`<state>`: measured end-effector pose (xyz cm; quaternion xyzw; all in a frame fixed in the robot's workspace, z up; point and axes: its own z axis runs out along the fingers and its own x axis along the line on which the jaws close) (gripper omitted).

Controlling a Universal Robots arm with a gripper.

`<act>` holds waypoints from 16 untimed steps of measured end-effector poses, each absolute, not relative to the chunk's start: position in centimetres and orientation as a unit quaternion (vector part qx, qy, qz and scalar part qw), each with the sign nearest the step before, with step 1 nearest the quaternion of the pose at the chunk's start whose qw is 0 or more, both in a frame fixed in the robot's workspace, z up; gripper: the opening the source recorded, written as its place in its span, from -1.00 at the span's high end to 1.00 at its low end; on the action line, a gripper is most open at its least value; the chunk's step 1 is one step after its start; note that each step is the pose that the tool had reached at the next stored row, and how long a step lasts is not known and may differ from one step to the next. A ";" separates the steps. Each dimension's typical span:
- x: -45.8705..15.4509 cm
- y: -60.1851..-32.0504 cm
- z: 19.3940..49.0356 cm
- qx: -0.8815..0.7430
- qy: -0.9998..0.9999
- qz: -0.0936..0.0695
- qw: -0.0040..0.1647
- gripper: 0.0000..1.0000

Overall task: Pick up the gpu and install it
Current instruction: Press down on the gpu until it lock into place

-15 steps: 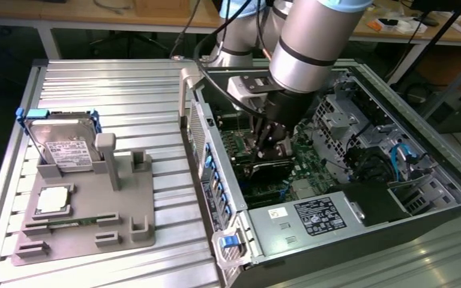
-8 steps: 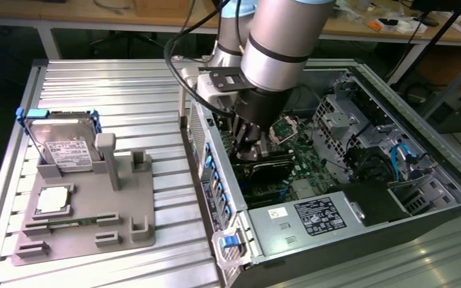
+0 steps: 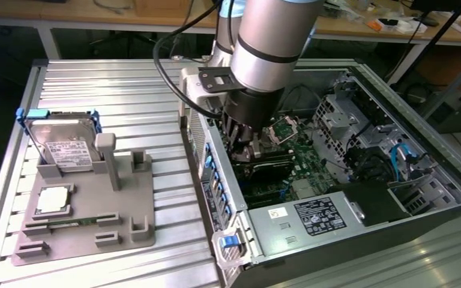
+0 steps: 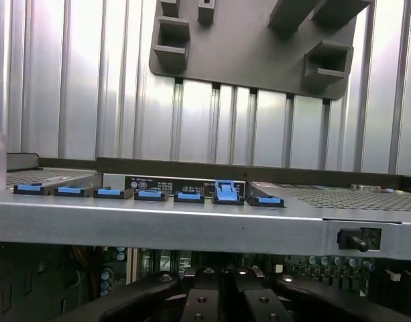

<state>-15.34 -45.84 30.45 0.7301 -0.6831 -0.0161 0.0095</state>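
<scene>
Gripper (image 3: 245,149) lowered into open computer case (image 3: 422,198) at frame centre, over motherboard (image 3: 299,171) — fingers shut, whether on anything impossible to tell, gpu location unclear. Hard drive (image 3: 64,144) upright in grey holder (image 3: 126,225), counter (image 3: 94,84) left.

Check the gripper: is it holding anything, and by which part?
Cannot be told. The gripper is down inside the open computer case, over the motherboard, and its fingertips are hidden. No gpu is clearly visible between them.
</scene>
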 end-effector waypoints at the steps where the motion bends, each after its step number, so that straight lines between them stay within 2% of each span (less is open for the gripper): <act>1: -15.4 -45.8 30.5 0.730 -0.683 -0.016 0.010 0.79; 16: -15.4 -45.8 31.5 0.730 -0.683 -0.022 0.015 0.79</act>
